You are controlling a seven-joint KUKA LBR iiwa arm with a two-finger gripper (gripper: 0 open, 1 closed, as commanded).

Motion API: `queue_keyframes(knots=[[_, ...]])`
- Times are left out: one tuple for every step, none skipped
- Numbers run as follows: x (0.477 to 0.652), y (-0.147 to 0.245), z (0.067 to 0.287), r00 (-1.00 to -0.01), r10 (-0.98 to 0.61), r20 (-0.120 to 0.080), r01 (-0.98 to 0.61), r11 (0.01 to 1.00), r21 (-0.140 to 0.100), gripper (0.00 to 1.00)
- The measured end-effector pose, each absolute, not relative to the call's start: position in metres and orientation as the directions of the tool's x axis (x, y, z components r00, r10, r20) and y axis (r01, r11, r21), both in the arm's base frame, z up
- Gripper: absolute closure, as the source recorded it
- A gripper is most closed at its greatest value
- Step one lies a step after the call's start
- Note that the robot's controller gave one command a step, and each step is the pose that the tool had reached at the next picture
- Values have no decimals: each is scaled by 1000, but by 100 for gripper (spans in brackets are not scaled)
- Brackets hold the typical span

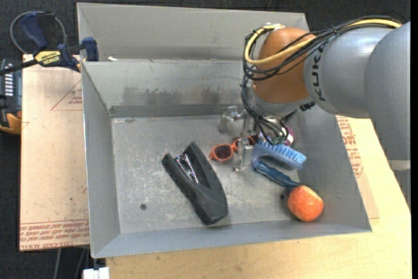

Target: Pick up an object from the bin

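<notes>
My gripper (242, 159) hangs low over the middle of the bin floor, under the arm's wrist. Just left of its tip lies a small orange-red pair of toy sunglasses (221, 152). Immediately to its right is a blue brush (279, 157), bristle head up and dark blue handle running down to the right. The gripper's tip stands in the narrow space between the sunglasses and the brush, close to both. I see nothing held by it.
A black stapler-like object (196, 181) lies diagonally on the floor to the front left. An orange ball (305, 203) rests near the front right corner, at the end of the brush handle. The arm covers the bin's right rear.
</notes>
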State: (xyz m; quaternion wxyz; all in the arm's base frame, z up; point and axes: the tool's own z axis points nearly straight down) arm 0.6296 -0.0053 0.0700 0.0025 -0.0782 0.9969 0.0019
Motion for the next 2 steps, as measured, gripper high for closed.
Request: queue_keyframes(knots=[[627, 0, 70, -979, -201, -18, -201, 980, 0, 0], [631, -4, 71, -987, -158, -11, -158, 987, 5, 100]])
